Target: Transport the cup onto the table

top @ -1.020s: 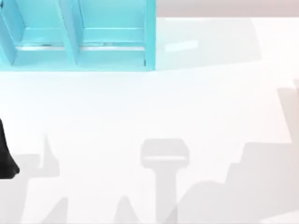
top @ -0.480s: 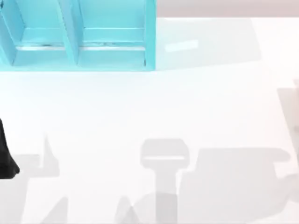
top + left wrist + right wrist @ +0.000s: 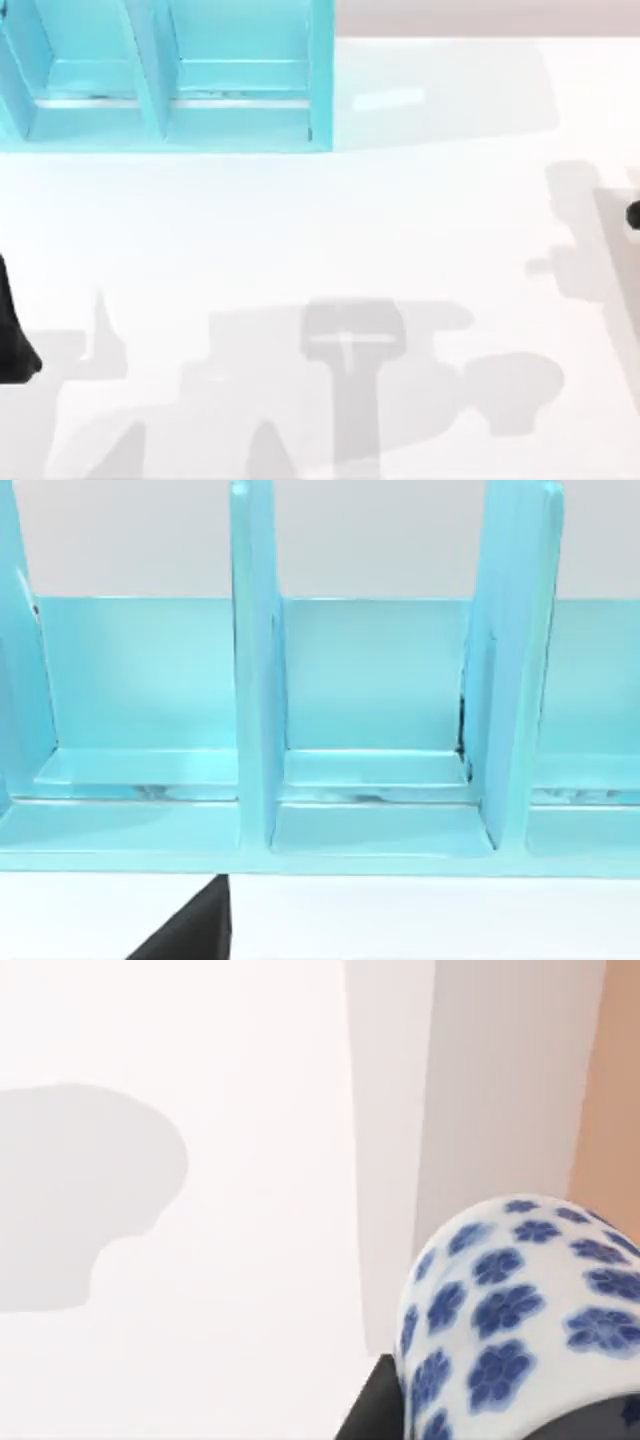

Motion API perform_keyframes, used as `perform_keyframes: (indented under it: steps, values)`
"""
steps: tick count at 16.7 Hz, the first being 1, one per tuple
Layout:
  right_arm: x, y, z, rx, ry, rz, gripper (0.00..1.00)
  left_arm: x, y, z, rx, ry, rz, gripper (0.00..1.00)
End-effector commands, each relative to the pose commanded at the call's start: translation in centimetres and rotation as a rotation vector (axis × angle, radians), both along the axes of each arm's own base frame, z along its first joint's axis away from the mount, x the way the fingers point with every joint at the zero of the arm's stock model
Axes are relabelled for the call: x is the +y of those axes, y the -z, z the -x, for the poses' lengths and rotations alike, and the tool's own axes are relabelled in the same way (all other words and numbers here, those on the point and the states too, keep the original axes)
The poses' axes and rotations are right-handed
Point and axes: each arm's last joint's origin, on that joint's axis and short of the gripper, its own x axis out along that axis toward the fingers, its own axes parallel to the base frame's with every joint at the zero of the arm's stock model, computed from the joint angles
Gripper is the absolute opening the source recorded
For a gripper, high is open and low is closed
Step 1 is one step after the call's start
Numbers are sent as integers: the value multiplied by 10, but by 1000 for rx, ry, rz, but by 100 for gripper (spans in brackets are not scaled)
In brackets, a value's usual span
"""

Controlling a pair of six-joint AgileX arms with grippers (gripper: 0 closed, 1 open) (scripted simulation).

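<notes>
We see the cup (image 3: 510, 1300) close against our right gripper (image 3: 633, 215) in the right wrist view, though we cannot tell its fingers' spread.

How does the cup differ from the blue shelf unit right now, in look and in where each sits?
Look: the cup is rounded, white with dark blue flowers; the shelf unit is plain turquoise, flat-sided, split into compartments.
Place: the shelf unit stands on the table at its far left; the cup sits right against the right wrist camera, with dark gripper parts at its base.
Size: the shelf unit looks much the larger.
Shared: both carry blue.
</notes>
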Motion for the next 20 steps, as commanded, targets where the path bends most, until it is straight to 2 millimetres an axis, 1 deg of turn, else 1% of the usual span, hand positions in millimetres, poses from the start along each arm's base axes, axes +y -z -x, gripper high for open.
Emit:
perform_keyframes:
  steps: [2,4,7,9,11,14,16,20]
  values:
    - [49,4,9,20,-30,2,0,0,0,0,0,0,0,100]
    - [90,5,23,29,-35,4,0,0,0,0,0,0,0,100]
    - [139,3,50,9,-20,-6,0,0,0,0,0,0,0,100]
    - [164,2,70,7,-10,-10,0,0,0,0,0,0,0,100]
    - [181,4,87,15,6,-8,0,0,0,0,0,0,0,100]
    - [194,7,105,25,27,-3,0,0,0,0,0,0,0,100]
    - [198,5,110,19,33,-15,0,0,0,0,0,0,0,100]
    - [198,4,111,17,33,-19,0,0,0,0,0,0,0,100]
